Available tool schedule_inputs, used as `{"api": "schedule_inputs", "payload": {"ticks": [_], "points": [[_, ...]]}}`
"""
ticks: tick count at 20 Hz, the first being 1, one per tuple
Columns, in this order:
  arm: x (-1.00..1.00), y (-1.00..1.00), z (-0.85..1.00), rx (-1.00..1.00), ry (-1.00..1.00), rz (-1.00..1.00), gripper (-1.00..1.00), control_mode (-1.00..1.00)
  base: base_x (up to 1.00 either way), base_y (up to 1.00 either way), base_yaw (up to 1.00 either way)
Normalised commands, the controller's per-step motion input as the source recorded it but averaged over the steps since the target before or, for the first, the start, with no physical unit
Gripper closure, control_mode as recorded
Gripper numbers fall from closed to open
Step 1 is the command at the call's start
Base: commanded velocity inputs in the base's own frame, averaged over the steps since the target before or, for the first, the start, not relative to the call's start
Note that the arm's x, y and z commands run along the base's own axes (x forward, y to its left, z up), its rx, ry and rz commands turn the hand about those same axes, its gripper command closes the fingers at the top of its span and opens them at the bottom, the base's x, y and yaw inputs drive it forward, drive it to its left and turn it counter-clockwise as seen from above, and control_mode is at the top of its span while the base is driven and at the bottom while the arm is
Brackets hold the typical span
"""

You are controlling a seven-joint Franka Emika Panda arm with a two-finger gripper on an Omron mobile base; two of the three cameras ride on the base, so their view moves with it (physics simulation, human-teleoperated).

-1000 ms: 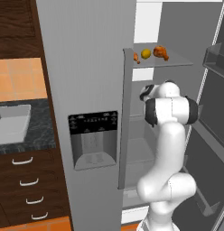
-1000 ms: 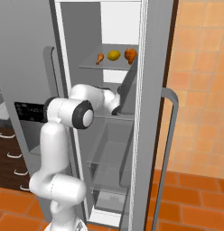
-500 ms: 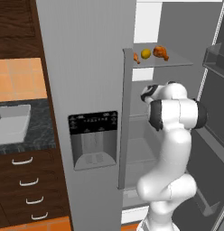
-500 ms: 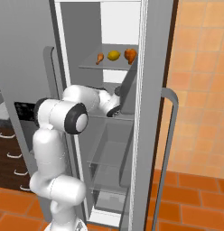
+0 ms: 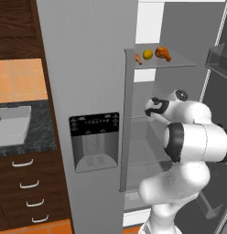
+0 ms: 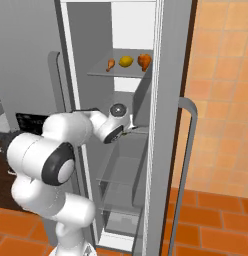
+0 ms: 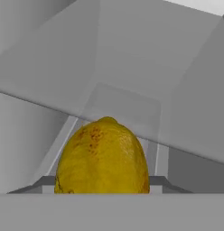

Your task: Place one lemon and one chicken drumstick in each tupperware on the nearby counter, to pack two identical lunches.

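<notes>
Lemon (image 7: pixel 102 155) is pinched in the gripper (image 7: pixel 102 187) inside the fridge, below the shelf (image 5: pixel 179 61); since 1 second ago the arm has been drawn back; carrying to the table (image 5: pixel 40 132) is judged next.

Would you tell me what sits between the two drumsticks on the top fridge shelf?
A lemon sits between the small drumstick and the larger drumstick, seen in the right base view.

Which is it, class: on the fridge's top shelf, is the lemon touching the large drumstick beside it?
Apart. In the right base view, grey shelf shows between the lemon and the large drumstick; the left base view shows that gap too.
</notes>
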Motion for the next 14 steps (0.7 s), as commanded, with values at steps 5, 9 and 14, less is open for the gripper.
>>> {"api": "schedule_inputs", "payload": {"ticks": [5, 9, 14], "points": [[-0.62, 0.00, 0.67, 0.00, 0.17, 0.06, 1.00, -1.00, 0.00, 0.00, 0.00], [-0.34, 0.00, 0.75, 0.00, 0.13, 0.00, 1.00, -1.00, 0.00, 0.00, 0.00], [-0.48, 0.01, 0.64, 0.00, 0.04, 0.00, 1.00, -1.00, 0.00, 0.00, 0.00]]}}
